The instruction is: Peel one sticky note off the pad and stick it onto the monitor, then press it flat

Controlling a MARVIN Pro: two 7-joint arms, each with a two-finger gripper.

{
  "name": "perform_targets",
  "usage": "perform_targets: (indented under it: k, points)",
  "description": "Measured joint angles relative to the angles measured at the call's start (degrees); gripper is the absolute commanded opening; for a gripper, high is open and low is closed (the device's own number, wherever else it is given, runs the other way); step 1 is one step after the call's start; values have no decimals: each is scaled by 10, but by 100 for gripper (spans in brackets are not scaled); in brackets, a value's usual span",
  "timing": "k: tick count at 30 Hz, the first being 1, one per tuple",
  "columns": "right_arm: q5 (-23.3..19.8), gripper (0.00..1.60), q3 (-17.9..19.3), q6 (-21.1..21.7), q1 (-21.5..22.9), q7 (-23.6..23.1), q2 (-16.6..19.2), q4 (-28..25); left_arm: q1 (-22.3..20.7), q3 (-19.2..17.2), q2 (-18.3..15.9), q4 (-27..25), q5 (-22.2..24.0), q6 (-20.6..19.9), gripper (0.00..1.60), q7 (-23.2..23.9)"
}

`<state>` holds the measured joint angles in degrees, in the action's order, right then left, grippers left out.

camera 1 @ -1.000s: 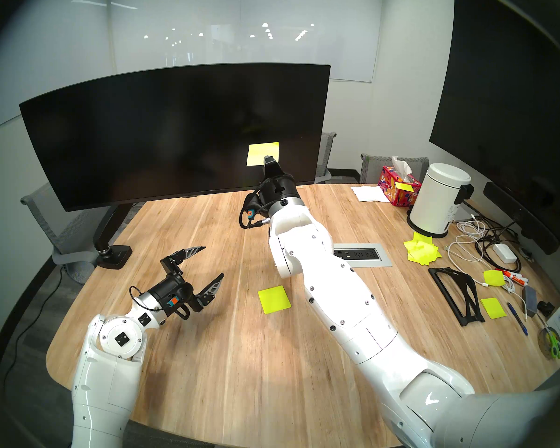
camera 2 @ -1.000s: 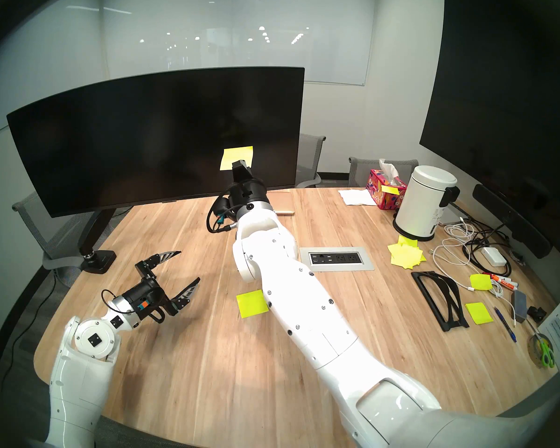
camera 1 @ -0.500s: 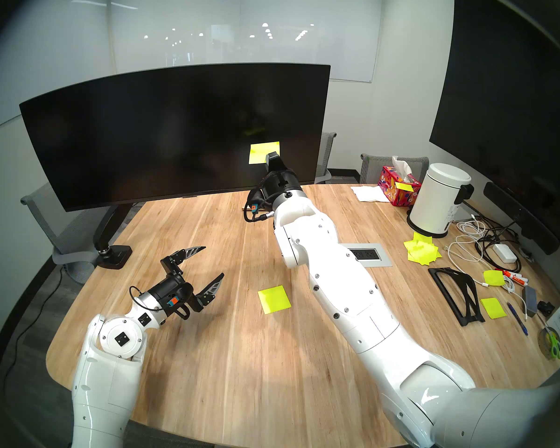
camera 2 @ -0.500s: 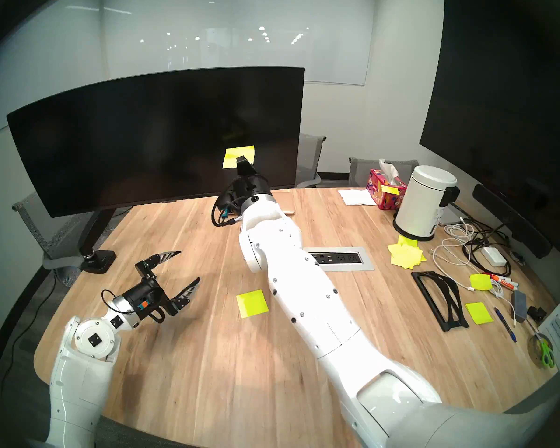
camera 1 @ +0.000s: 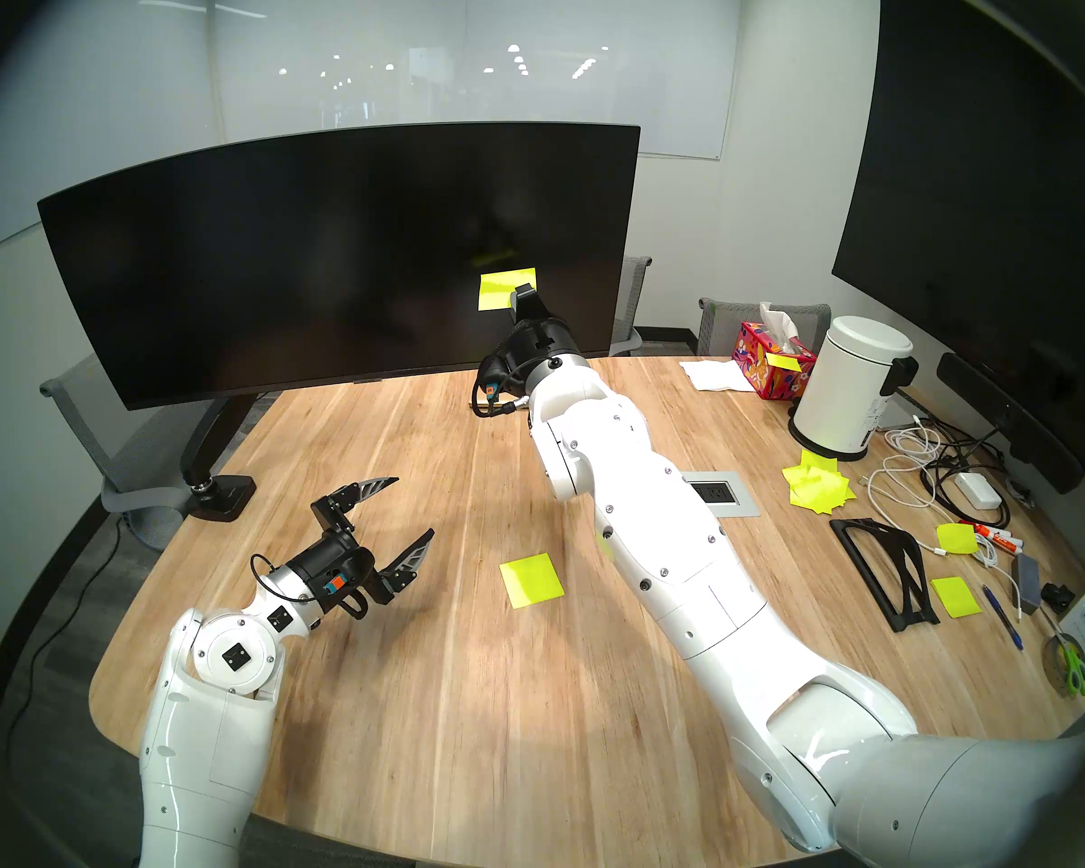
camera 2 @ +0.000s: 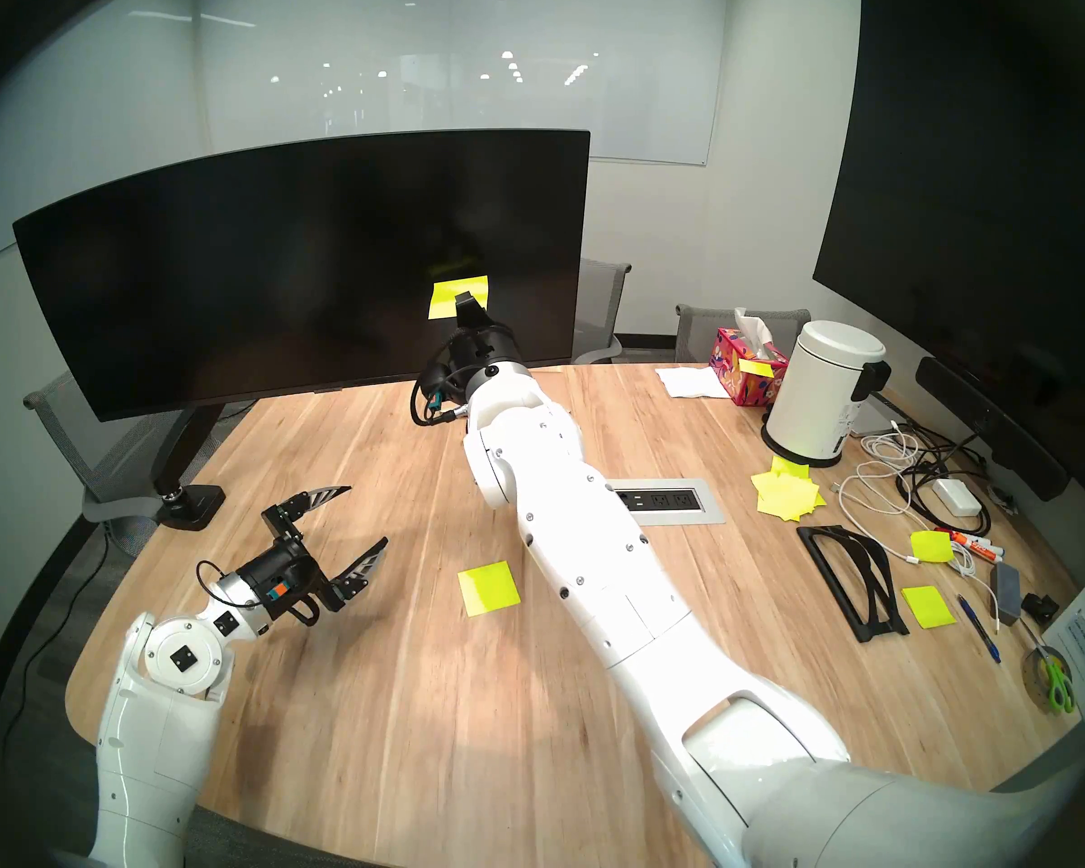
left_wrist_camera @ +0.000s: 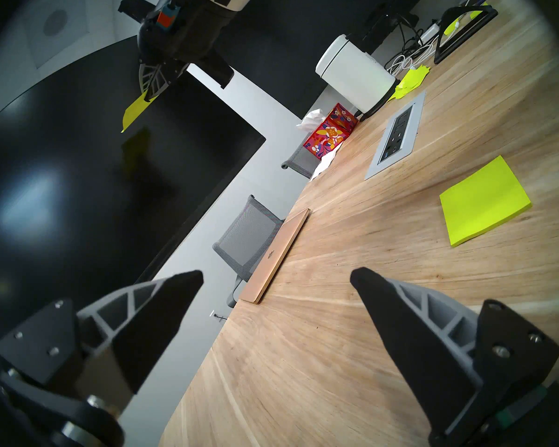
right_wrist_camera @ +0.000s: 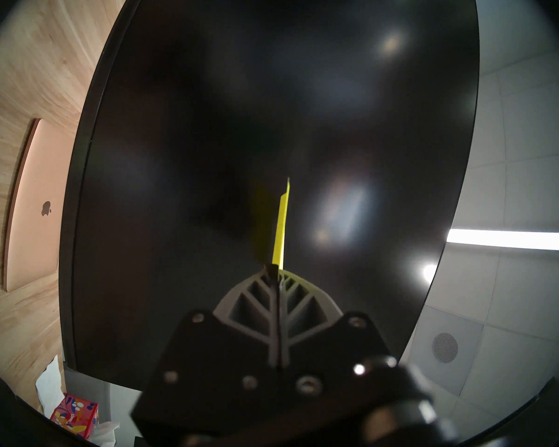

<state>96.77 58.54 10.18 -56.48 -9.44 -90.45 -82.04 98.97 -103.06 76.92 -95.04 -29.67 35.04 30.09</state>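
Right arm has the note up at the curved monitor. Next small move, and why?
Probably ease forward until the sticky note lies on the monitor: the right gripper is shut on its edge, and the sheet looks short of the glass.

White right arm stretched fwd, black right gripper (right_wrist_camera: 276, 275) clamped tight; black left gripper (camera 1: 396, 513) spread wide, level

Gold laptop (left_wrist_camera: 273, 259) closed on table (camera 1: 465, 691); tissue box (camera 1: 772, 365) beside white bin (camera 1: 853, 397), far right.
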Motion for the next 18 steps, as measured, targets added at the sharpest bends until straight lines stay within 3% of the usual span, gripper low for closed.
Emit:
perform_targets:
  k: [18]
  points:
    - [-17, 0, 14, -30, 35, -41, -14, 30, 0, -2, 2, 0, -1, 1, 160, 2]
